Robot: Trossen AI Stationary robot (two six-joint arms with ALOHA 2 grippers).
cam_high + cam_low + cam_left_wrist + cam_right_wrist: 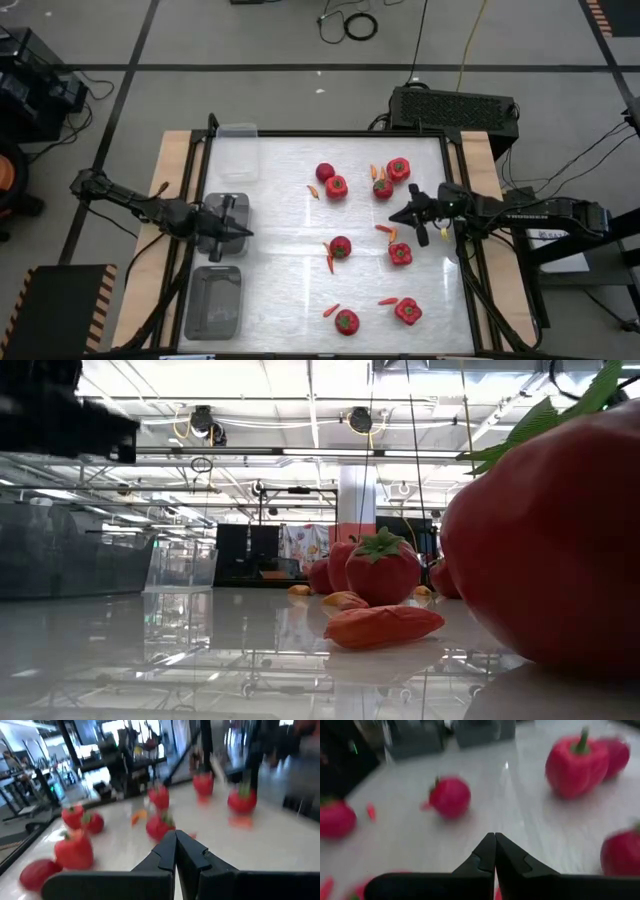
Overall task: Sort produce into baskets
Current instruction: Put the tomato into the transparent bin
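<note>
High view. Produce lay loose across the right half of the table point(300, 240) — tomatoes, e.g. the far one point(325, 172), bell peppers such as that at the far right point(399, 169), and slim chilies, one near centre point(329, 263). None yet sat in a basket. Baskets stood down the left side: clear tray point(238, 133) at the far corner, first grey tray point(226, 212) mid-edge, second grey tray point(213, 301) nearest — grouped, presumably, so each sort gets its own bin. Left gripper point(243, 233) hung over the first grey tray, fingers pressed together, nothing held. Right gripper point(397, 216) pointed into the scattered produce, fingers likewise together and empty; placed, by judgement, to start picking.

Low view. Seen level across the table: a tomato filling the right, a chili point(383, 626) lying before another tomato point(382, 568), the clear tray point(182, 565) well apart at left. Left gripper visible at the top left.

Left wrist view. Closed fingertips point(169, 851) aimed toward the red produce beyond, e.g. a pepper point(74, 851); blurred.

Right wrist view. Closed fingertips point(495, 851) above bare table, a tomato point(450, 797) and a stemmed pepper point(576, 766) ahead, neither touched.
</note>
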